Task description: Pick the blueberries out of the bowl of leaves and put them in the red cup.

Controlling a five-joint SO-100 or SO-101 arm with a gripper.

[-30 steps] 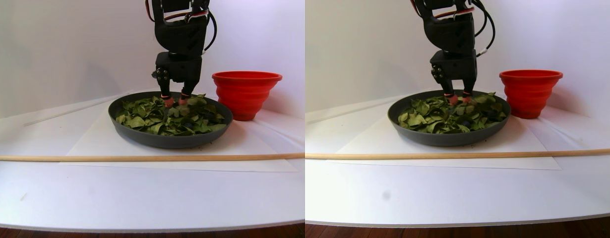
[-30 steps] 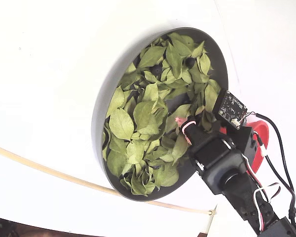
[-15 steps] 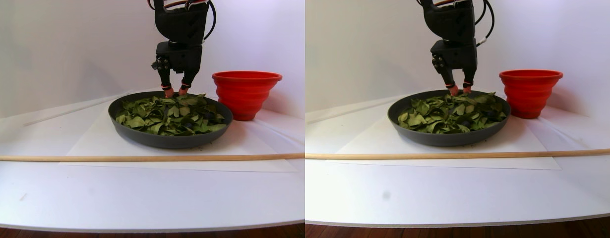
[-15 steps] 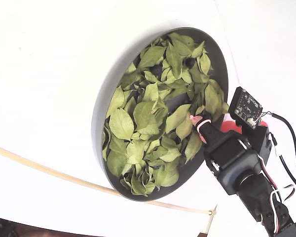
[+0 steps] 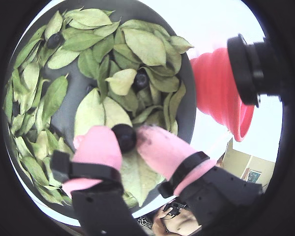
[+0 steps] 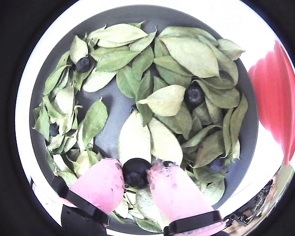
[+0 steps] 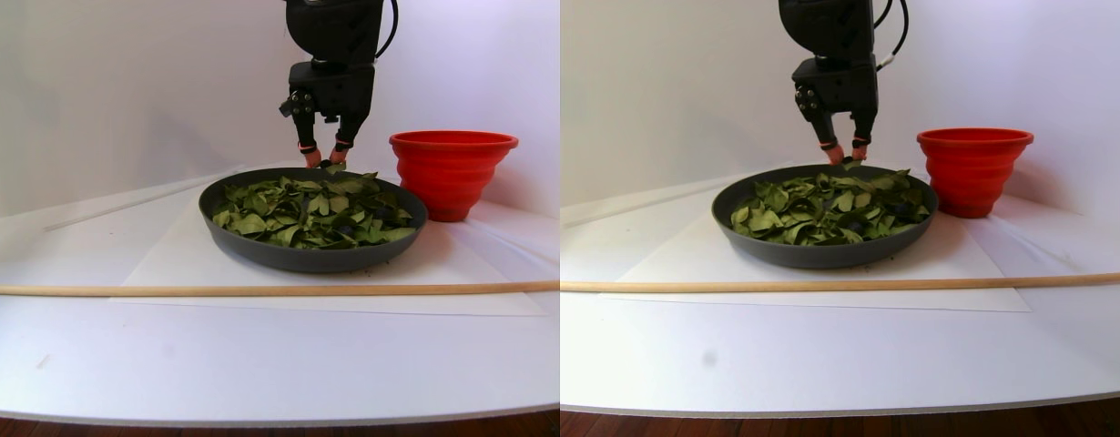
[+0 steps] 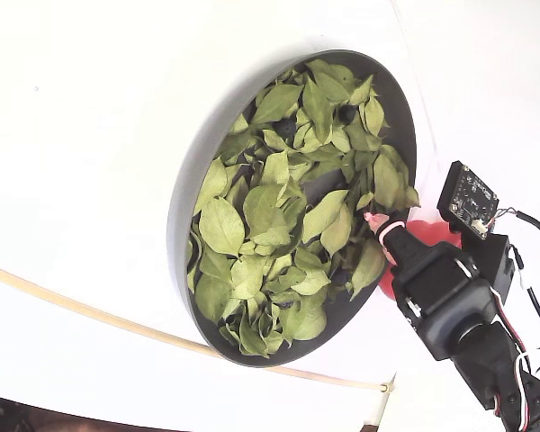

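Note:
My gripper (image 6: 136,173) is shut on one blueberry (image 5: 124,137), held between its pink fingertips (image 6: 101,182) just above the leaves (image 6: 191,54). In the stereo pair view the gripper (image 7: 323,160) hangs over the far rim of the dark grey bowl (image 7: 305,258), clear of the leaves. Other blueberries (image 6: 193,94) lie among the leaves, one near the bowl's left side (image 6: 83,64). The red cup (image 7: 453,173) stands just right of the bowl. In the fixed view the red cup (image 8: 427,232) is mostly hidden behind the gripper (image 8: 378,220).
A long thin wooden stick (image 7: 250,290) lies across the white table in front of the bowl. A white sheet (image 7: 178,264) lies under the bowl. The table's front edge (image 7: 269,421) curves along the bottom of the stereo pair view.
The gripper has risen out of the leaves, shut on a blueberry. In the fixed view it has drawn back from the bowl's middle toward the rim by the cup.

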